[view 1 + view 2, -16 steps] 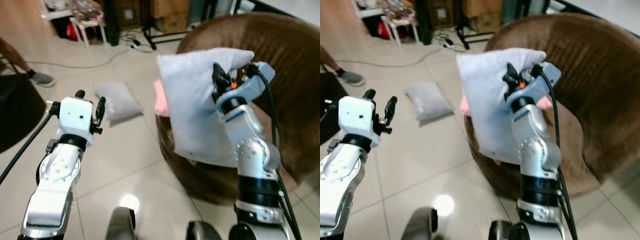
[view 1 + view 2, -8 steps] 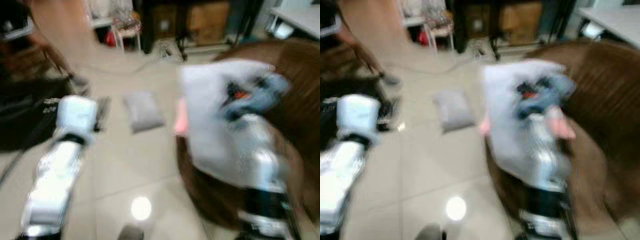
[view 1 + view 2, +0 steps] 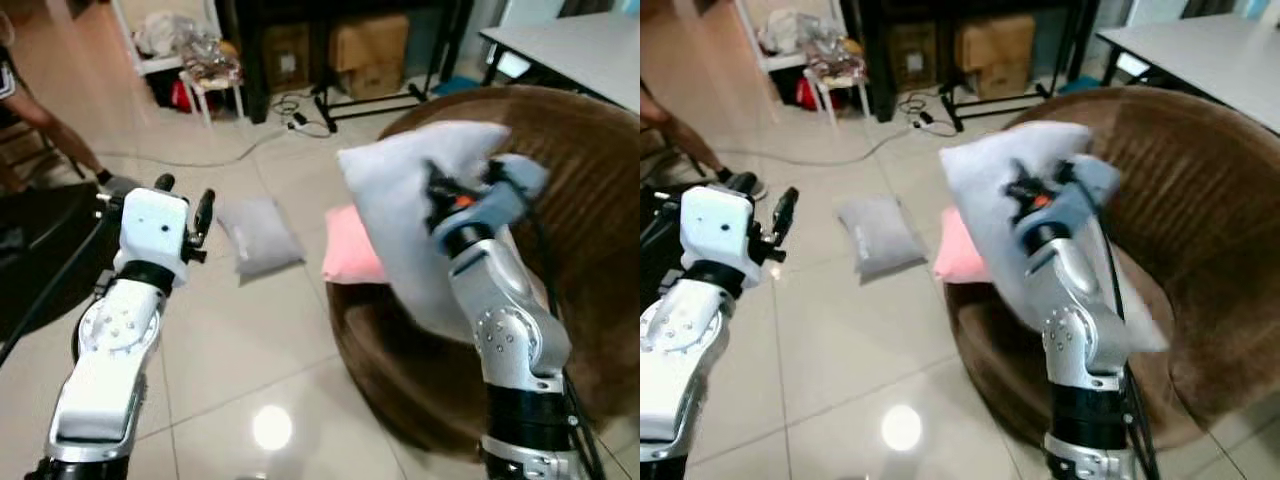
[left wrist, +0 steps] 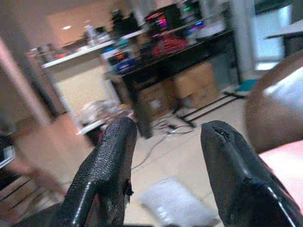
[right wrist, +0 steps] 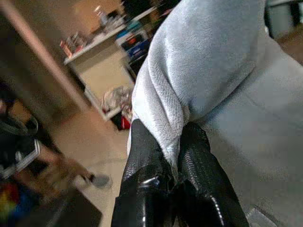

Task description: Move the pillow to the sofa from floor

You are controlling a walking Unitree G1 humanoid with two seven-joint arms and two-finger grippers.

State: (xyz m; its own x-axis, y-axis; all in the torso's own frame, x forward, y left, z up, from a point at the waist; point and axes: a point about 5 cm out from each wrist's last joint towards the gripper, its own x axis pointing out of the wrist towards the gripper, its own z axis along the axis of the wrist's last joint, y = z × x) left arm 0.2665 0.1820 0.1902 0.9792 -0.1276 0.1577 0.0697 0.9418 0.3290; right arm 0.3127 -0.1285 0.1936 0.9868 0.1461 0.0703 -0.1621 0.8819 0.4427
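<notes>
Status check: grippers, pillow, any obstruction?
Right gripper shut on light grey plush pillow, held above brown round sofa. Left gripper open, empty. Pink cushion on sofa edge; second grey pillow on floor.

A pale grey-blue plush pillow [image 3: 400,215] hangs tilted at centre right of the frame, raised above the seat of the round brown sofa [image 3: 590,200]; a fold of its edge is pinched between the right gripper [image 5: 163,163]'s black fingers [image 5: 142,156].

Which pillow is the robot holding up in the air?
The big light grey pillow, pinched by the right gripper. The small grey pillow lies on the floor; the pink one rests on the sofa's edge.
</notes>
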